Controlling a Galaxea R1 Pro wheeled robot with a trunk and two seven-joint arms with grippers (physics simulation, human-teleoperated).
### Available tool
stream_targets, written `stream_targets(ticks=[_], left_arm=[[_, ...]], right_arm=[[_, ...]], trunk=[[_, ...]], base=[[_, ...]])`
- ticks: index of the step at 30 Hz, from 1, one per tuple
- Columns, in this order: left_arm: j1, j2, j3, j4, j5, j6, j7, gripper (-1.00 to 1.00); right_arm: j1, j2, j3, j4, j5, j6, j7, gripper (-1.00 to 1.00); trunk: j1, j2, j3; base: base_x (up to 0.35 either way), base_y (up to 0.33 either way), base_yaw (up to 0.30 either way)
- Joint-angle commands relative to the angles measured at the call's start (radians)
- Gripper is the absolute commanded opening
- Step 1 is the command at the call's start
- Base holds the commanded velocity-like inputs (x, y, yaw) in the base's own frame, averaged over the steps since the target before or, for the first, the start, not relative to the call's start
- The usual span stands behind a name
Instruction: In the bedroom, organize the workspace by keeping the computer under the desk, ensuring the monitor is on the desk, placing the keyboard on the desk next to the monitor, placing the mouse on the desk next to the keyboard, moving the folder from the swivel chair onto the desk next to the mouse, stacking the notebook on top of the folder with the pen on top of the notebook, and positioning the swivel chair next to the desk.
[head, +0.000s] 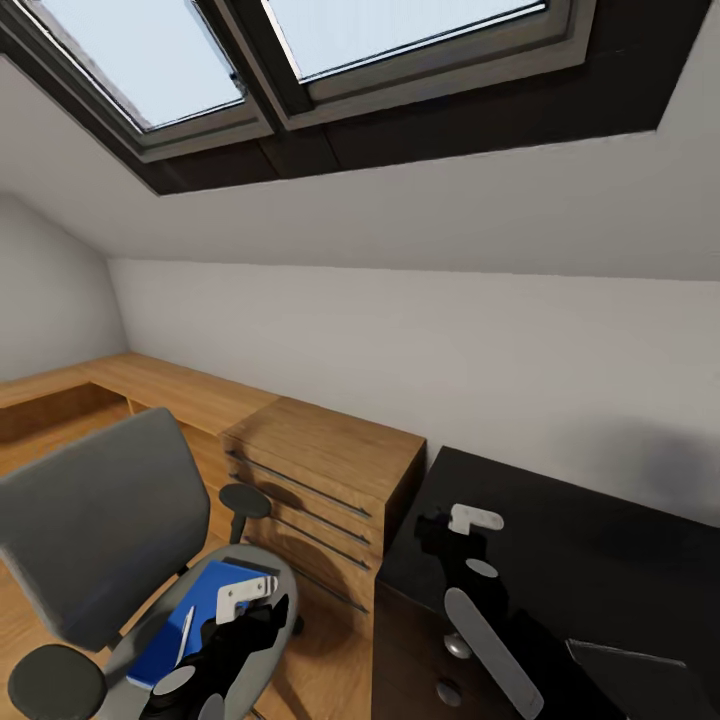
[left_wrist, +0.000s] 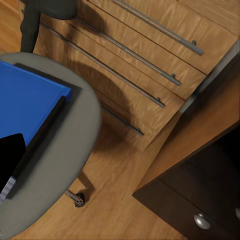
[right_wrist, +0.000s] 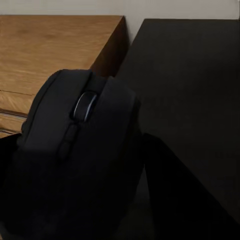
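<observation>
While the right gripper (head: 432, 532) hangs over the desk (head: 600, 560), its jaws clamp the mouse (right_wrist: 80, 160), held above the black top's near corner. Swivel chair (head: 90, 530): under the left gripper (head: 262, 608), whose jaw state cannot be told. Folder (left_wrist: 27, 100): on the seat, just beneath that gripper. Pen (head: 186, 632): on the folder, beside it.

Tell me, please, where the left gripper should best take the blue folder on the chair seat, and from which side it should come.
Probably at the front edge of the folder, nearest the seat's rim. It lies flat on the swivel chair, so its thin edge is the only part to pinch. Coming from above and in front, where the left gripper hovers, avoids the backrest and the pen lying on it.
</observation>
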Motion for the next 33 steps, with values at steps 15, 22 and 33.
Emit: stream_targets(ticks=[15,22,33], left_arm=[[0.0,0.011,0.001,0.007,0.009,0.002,0.009,1.0],[0.0,0.011,0.001,0.006,0.009,0.001,0.009,1.0],[0.0,0.01,-0.001,0.007,0.007,0.0,0.009,1.0]], right_arm=[[-0.001,-0.008,-0.008,0.003,-0.088,-0.007,-0.011,-1.0],[-0.001,-0.008,-0.008,0.005,-0.088,-0.007,-0.01,-1.0],[-0.001,-0.006,-0.008,0.006,-0.088,-0.009,-0.011,-1.0]], trunk=[[-0.019,0.035,0.023],[-0.019,0.035,0.023],[-0.019,0.035,0.023]], base=[[-0.104,0.0,-0.193],[-0.332,0.021,-0.294],[-0.251,0.134,-0.144]])
